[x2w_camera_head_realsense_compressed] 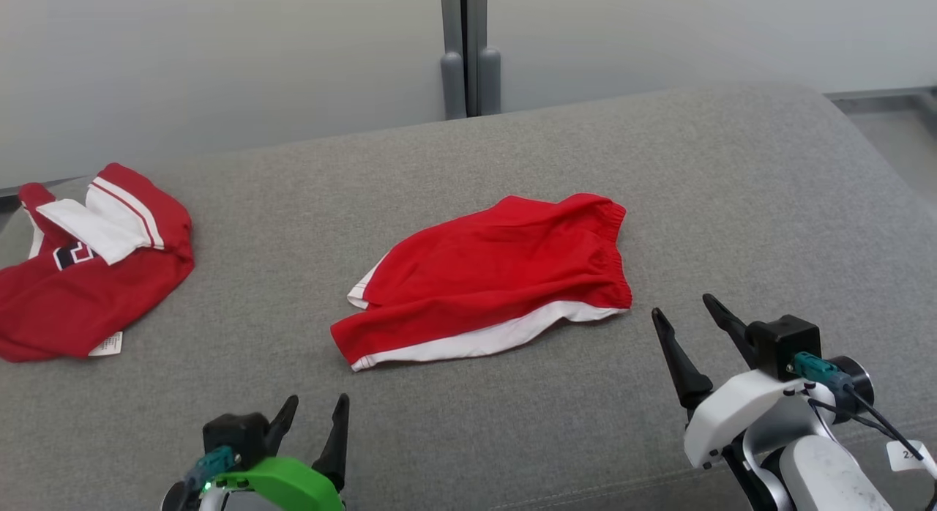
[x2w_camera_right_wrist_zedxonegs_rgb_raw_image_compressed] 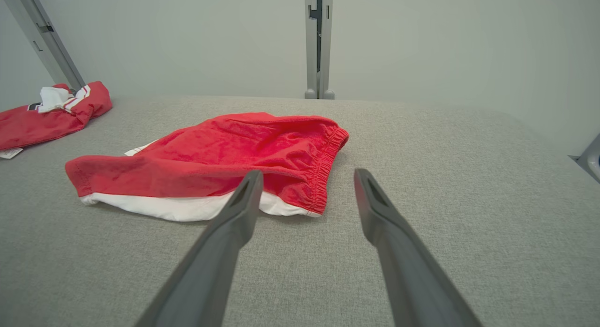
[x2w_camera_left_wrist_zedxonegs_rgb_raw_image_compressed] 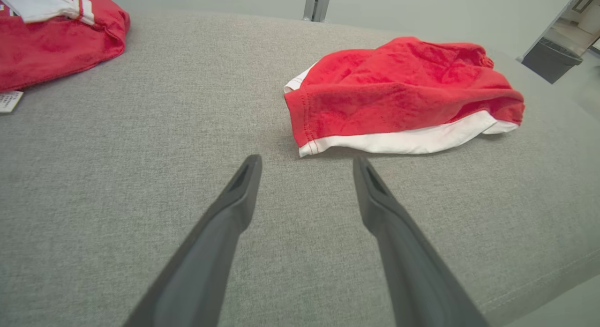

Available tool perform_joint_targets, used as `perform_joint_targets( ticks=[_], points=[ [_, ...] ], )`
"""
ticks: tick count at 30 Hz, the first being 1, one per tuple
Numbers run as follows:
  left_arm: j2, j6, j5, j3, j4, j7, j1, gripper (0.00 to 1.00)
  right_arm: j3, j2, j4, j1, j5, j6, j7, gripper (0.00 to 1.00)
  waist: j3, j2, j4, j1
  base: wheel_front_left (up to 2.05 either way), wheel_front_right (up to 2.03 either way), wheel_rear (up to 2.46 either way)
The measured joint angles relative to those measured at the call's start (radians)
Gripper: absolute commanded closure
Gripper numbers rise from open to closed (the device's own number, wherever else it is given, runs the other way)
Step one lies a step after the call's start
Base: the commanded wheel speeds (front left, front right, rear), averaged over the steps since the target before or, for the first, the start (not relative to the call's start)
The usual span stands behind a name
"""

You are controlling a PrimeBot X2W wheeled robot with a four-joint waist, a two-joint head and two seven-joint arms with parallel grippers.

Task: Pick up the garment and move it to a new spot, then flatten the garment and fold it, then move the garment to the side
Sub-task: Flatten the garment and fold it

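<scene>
The left gripper [x2w_camera_head_realsense_compressed: 318, 401] and right gripper [x2w_camera_head_realsense_compressed: 682, 306] stand spread and empty near the front edge of the grey upholstered surface [x2w_camera_head_realsense_compressed: 732, 189]. The red shorts [x2w_camera_head_realsense_compressed: 498, 277] lie mid-surface, untouched. A sound pickup would likely pinch both layers at the waistband [x2w_camera_head_realsense_compressed: 618, 255] and the leg hem [x2w_camera_head_realsense_compressed: 351, 350]. A second red garment [x2w_camera_head_realsense_compressed: 88, 277] lies at the left edge. A pale wall and a grey post [x2w_camera_head_realsense_compressed: 468, 50] stand behind.

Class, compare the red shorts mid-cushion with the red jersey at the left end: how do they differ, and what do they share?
The red shorts lie spread fairly flat; the red jersey is bunched, folded over itself. The shorts show a gathered waistband and one white edge band; the jersey has striped white trim, a dark print and a label. Both are red and white, on the grey cushion.
</scene>
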Motion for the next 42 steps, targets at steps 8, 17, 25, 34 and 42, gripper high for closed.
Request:
perform_joint_targets(
  ticks=[8, 17, 25, 34, 42],
  points=[
    [-0.062, -0.072, -0.006, -0.024, 0.205, 0.025, -0.149, 0.0, 0.033, -0.018, 0.005, -0.067, 0.017, 0.0, -0.009, 0.0, 0.068, 0.0, -0.033, 0.0, 0.0, 0.0, 0.0],
    [-0.116, -0.132, -0.01, -0.024, 0.423, -0.021, -0.259, 0.0, 0.049, -0.029, 0.024, -0.121, 0.028, 0.0, -0.033, 0.0, 0.163, 0.0, -0.085, 0.0, 0.0, 0.0, 0.0],
    [-0.137, -0.154, 0.012, -0.031, 0.507, -0.081, -0.31, 0.0, 0.049, -0.03, 0.034, -0.129, 0.032, 0.0, -0.041, 0.0, 0.191, 0.0, -0.106, 0.0, 0.0, 0.0, 0.0],
    [-0.145, -0.141, 0.069, -0.025, 0.51, -0.109, -0.322, 0.13, 0.04, -0.031, 0.04, -0.13, 0.032, 0.0, -0.044, 0.0, 0.197, 0.0, -0.097, 0.0, 0.0, 0.0, 0.0],
    [-0.152, -0.137, 0.121, -0.017, 0.471, -0.112, -0.309, 0.77, 0.035, -0.027, 0.051, -0.133, 0.034, 0.0, -0.044, 0.0, 0.197, 0.0, -0.084, 0.0, 0.0, 0.0, 0.0]
  ],
)
